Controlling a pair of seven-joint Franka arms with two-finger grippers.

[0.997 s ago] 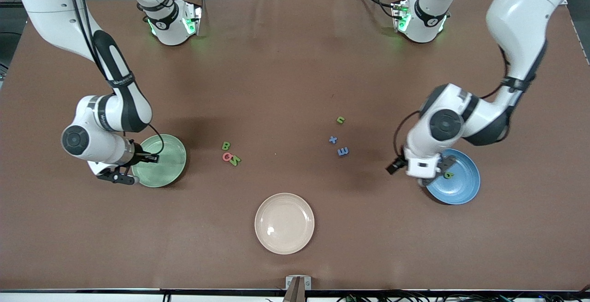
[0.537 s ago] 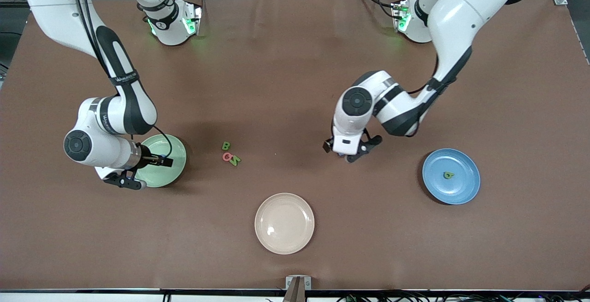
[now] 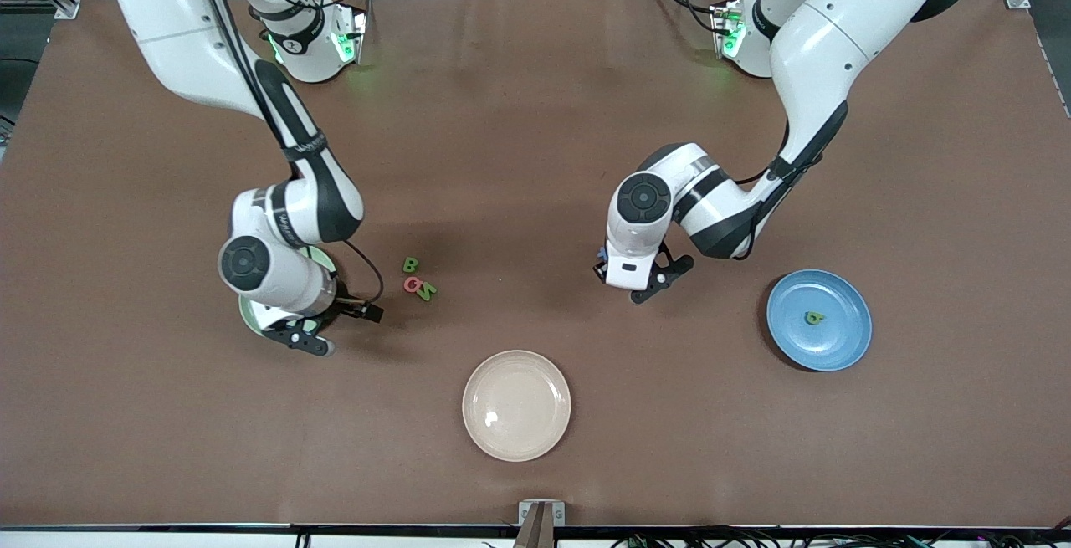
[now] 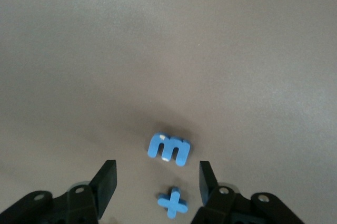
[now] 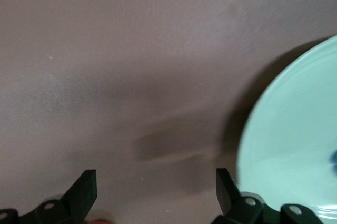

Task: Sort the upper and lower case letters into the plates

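My left gripper (image 3: 633, 280) hangs open over two blue letters, which the arm hides in the front view. In the left wrist view its jaws (image 4: 157, 179) stand either side of a blue x (image 4: 172, 202), with a blue m (image 4: 168, 148) just past the fingertips. My right gripper (image 3: 314, 332) is open and empty over the edge of the pale green plate (image 3: 248, 314), mostly hidden under that arm. The plate shows in the right wrist view (image 5: 295, 145) beside the open gripper (image 5: 156, 182). The blue plate (image 3: 820, 320) holds one green letter (image 3: 814, 318).
A green B (image 3: 410, 264), a red G (image 3: 412, 284) and a green N (image 3: 427, 289) lie together between the green plate and the table's middle. A cream-beige plate (image 3: 516, 405) sits nearer the front camera, midway along the table.
My left arm swung from the blue plate to the blue letters, leaving a green letter in that plate. My right arm moved off the green plate toward the letter cluster.
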